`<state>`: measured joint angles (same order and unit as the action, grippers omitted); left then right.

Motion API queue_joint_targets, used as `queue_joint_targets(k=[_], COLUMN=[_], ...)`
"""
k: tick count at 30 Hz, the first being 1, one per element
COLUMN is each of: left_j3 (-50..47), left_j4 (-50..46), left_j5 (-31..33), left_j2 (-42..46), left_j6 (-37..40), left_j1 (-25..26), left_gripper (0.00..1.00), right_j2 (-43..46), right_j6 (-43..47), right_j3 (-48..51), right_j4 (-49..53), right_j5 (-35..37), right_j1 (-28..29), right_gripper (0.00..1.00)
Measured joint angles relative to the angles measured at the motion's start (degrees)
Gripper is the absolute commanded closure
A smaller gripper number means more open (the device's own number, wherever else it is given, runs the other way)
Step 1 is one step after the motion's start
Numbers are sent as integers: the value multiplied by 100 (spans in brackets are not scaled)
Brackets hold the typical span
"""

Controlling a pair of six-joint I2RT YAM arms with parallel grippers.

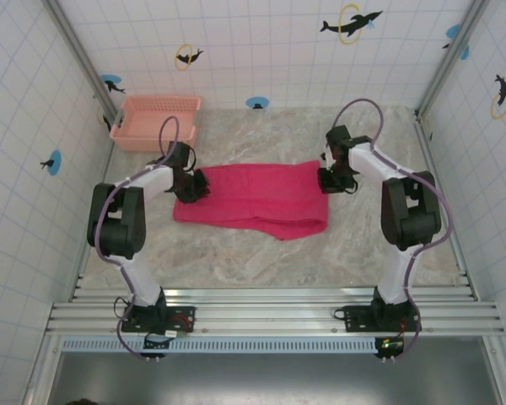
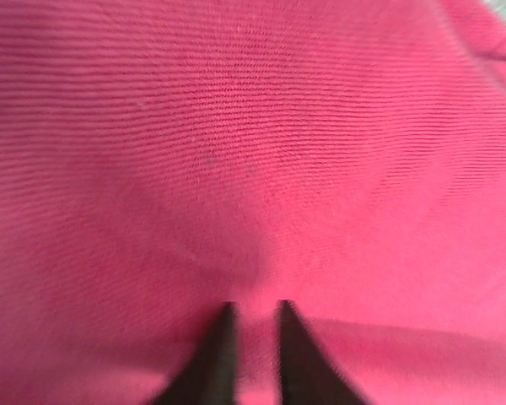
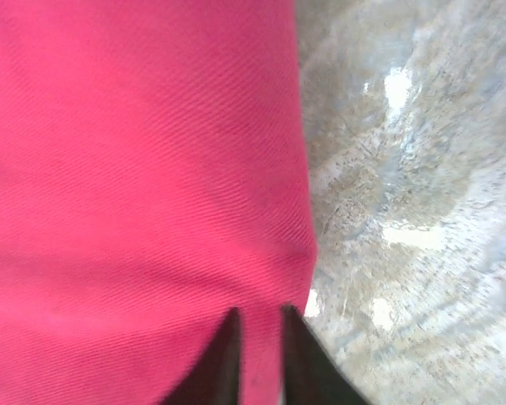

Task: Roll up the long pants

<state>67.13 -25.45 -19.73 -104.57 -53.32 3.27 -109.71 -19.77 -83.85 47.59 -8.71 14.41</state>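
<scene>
On the counter [image 1: 261, 261], long pants [image 1: 251, 201] folded flat; left jaws and right jaws at opposite ends, barely parted, grip impossible to tell. Seems pre-roll; calls for pinching one end and rolling.

- The long pants [image 1: 253, 198]: bright magenta-pink all over, plain, with a fine ribbed weave up close.
- The basket [image 1: 148, 140]: pale salmon pink, its walls an open lattice.
- The table [image 1: 236, 253]: marbled beige and grey, with glossy white glints.
- The walls [image 1: 261, 42]: white tiles with a thin grey grid, dotted with black dolphin shapes, yellow rings and blue discs.
- The left arm [image 1: 143, 187] and right arm [image 1: 379, 164]: white shells, black joints, lilac cables.
- The left gripper [image 2: 255, 305] and right gripper [image 3: 260, 310]: black fingers.
</scene>
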Motion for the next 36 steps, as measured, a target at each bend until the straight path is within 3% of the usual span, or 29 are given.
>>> queue_joint_targets(k=[4, 9, 11, 14, 16, 19, 22, 24, 28, 32, 34, 36], left_j3=[479, 1174, 1163, 1108, 1106, 1113, 1443, 1950, 3480, 6107, 7573, 8384], left_j4=[-505, -935, -1115, -1360, -1499, -1602, -1808, -1974, -2120, -2072, -1753, -1300], left_j5=[212, 380, 442, 605, 697, 837, 970, 1038, 1117, 955, 656, 387], left_j2=[378, 92, -61, -332, -498, -776, -1064, -1434, -2430, -4046, -4972, -5528], left_j6=[-26, -138, -225, -330, -407, -531, -614, -632, -673, -693, -785, -935], left_j1=[-13, -28, -28, -28, -26, -13, 50, 160, 487, 876, 1036, 1147], left_gripper=[59, 68, 68, 62, 63, 72, 92, 100, 100, 100, 95, 83], right_j2=[256, 354, 354, 354, 361, 428, 562, 660, 748, 782, 817, 855], right_j6=[37, 33, 2, 4, 68, 92, 125, 140, 140, 142, 166, 197], right_j3=[-640, -1029, -1029, -1029, -1027, -1027, -1027, -1058, -1261, -1488, -1543, -1547], right_j4=[155, 234, 289, 389, 446, 553, 671, 780, 949, 1062, 1110, 1165], right_j5=[-17, -61, -92, -146, -166, -177, -190, -190, -260, -361, -409, -448], right_j1=[9, 9, 9, 13, 26, 37, 35, 33, 24, 24, 24, 22], right_gripper=[61, 58, 45, 17, 15, 15, 15, 15, 15, 15, 16, 16])
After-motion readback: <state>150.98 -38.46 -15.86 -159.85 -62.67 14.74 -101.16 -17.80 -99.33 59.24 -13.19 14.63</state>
